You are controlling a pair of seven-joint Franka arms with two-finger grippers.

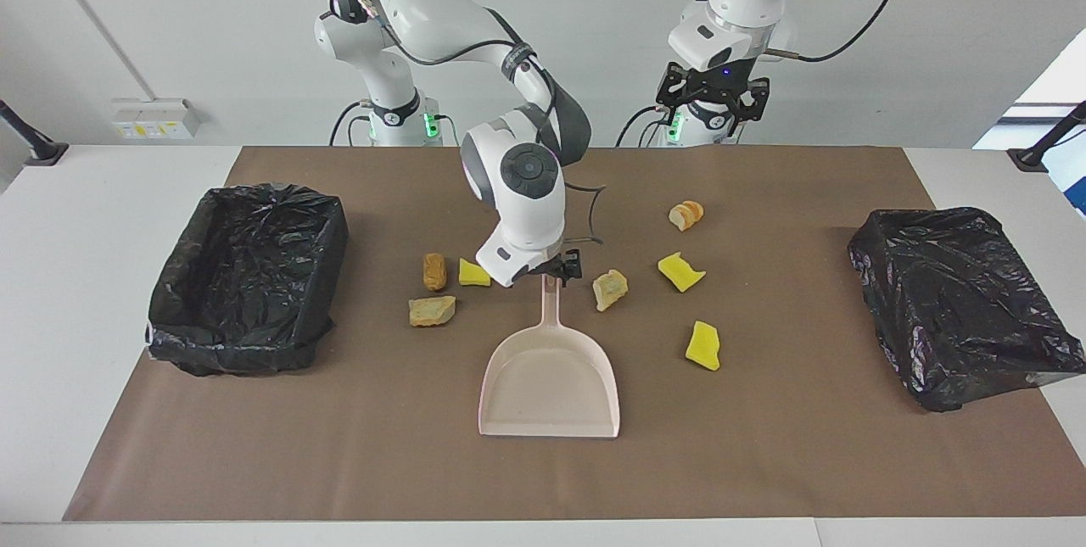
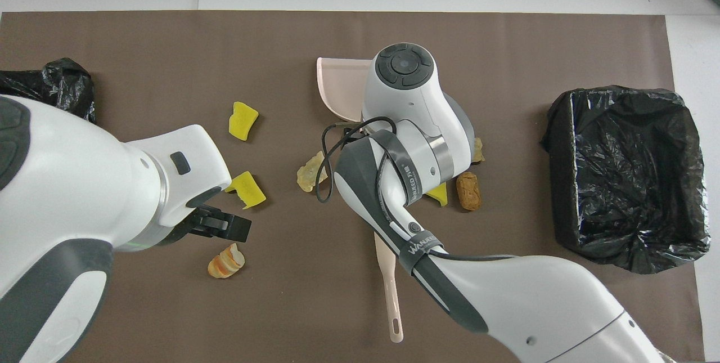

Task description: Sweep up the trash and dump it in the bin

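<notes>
Several trash chunks lie on the brown mat: yellow pieces (image 1: pixel 680 271) (image 1: pixel 703 346) (image 1: pixel 473 273) and tan or brown lumps (image 1: pixel 434 270) (image 1: pixel 432 310) (image 1: pixel 610 289) (image 1: pixel 685 214). The beige dustpan (image 1: pixel 550 377) lies flat among them, its handle (image 1: pixel 553 309) pointing toward the robots. My right gripper (image 1: pixel 562 271) is above that handle, near the pan; in the overhead view the arm hides it. My left gripper (image 1: pixel 713 110) is open and empty. It waits high near its base, over the mat by a yellow piece (image 2: pixel 247 189). No brush bristles show.
A black-lined bin (image 1: pixel 237 335) stands at the right arm's end of the table and also shows in the overhead view (image 2: pixel 624 98). A second black bag-lined bin (image 1: pixel 959 301) stands at the left arm's end. A beige handle (image 2: pixel 389 290) with a hanging hole sticks out from under the right arm.
</notes>
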